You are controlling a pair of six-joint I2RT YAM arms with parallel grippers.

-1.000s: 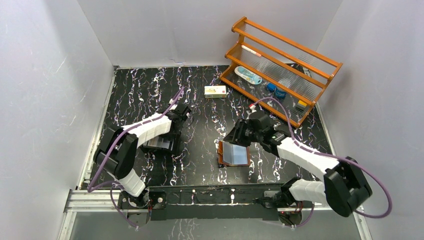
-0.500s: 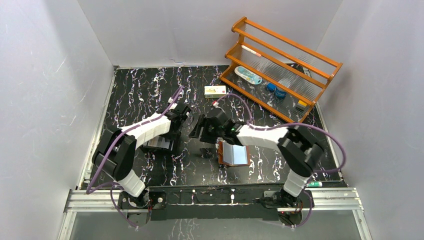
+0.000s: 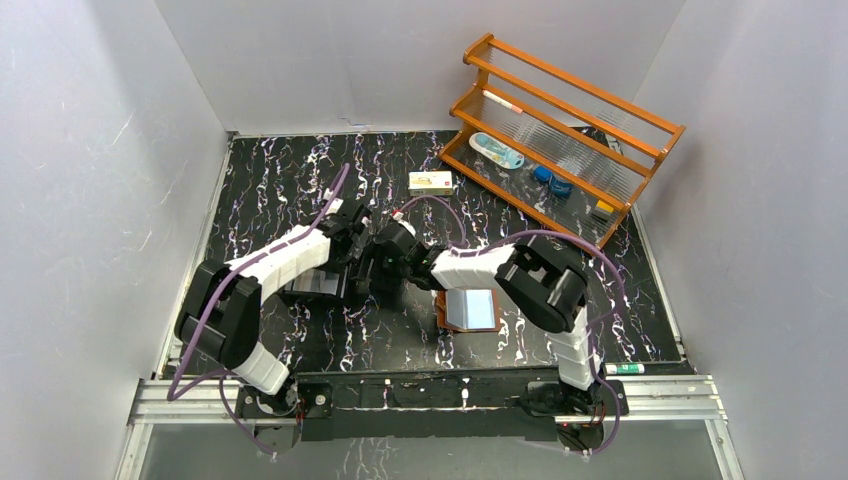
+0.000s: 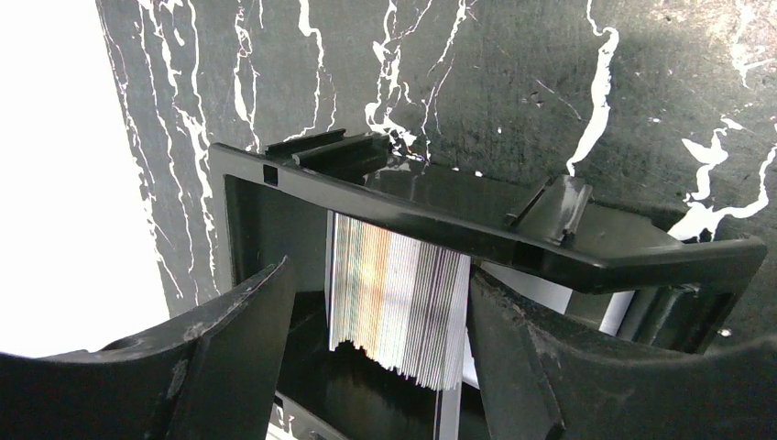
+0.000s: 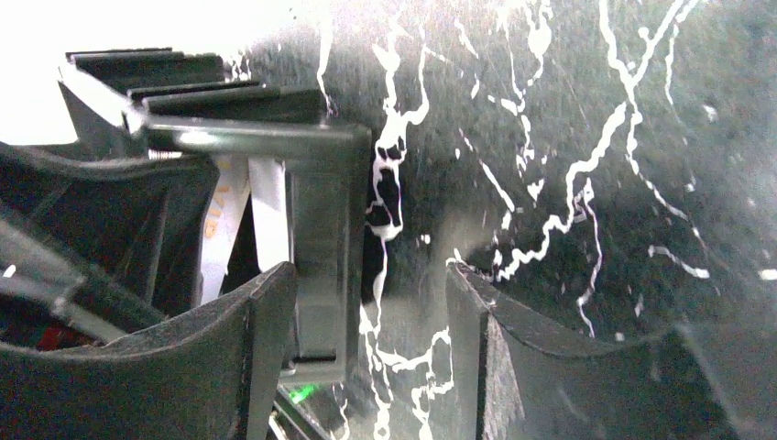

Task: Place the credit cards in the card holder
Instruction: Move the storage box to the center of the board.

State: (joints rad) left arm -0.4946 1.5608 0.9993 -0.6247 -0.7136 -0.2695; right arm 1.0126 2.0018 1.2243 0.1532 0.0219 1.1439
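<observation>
A stack of credit cards [image 4: 399, 298] stands on edge inside the black tray [image 4: 476, 243]. My left gripper [image 4: 377, 275] is open and straddles the stack; its right finger [image 4: 550, 367] lies against the stack, and its left finger [image 4: 229, 348] is a little apart. In the top view the left gripper [image 3: 345, 268] is over the tray [image 3: 312, 292]. My right gripper [image 3: 380, 275] is open at the tray's right side, with the tray's wall [image 5: 321, 247] between its fingers [image 5: 368, 275]. The brown card holder [image 3: 468, 310] lies open on the table, to the right of both grippers.
A wooden rack [image 3: 560, 140] with small items stands at the back right. A white-and-yellow carton [image 3: 430, 181] lies in front of it. A small pen-like item [image 3: 620, 368] lies by the front rail. White walls close in on the left, back and right.
My right arm has swung left, from above the card holder to the tray's right side, next to the left gripper. The left arm has hardly moved.
</observation>
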